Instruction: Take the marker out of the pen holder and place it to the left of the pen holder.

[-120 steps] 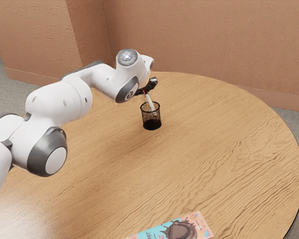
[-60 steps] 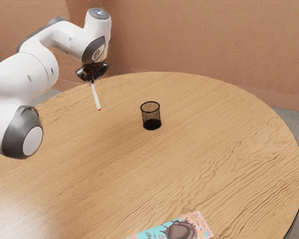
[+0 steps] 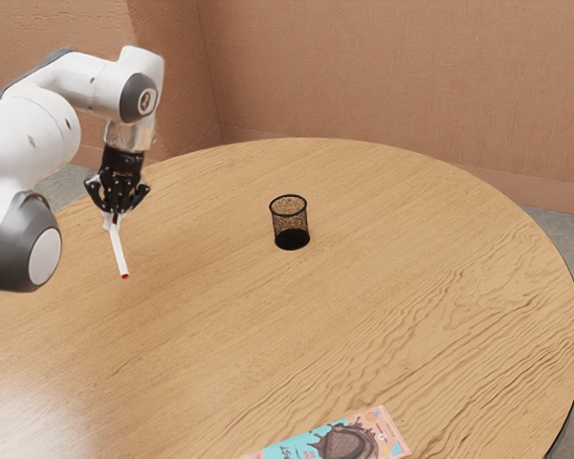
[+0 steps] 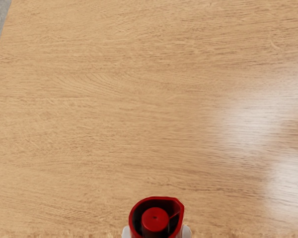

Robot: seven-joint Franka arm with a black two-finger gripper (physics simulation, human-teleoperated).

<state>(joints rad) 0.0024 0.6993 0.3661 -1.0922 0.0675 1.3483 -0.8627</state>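
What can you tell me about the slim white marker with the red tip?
The slim white marker has a straight, plastic-looking barrel and a red lower tip. The end nearest the wrist camera is red too, with a dark hollow around a round red piece. The black two-fingered claw grips it near the top. It slants slightly, tip down, outside the black mesh pen holder; I can't tell whether it touches the round wooden table.
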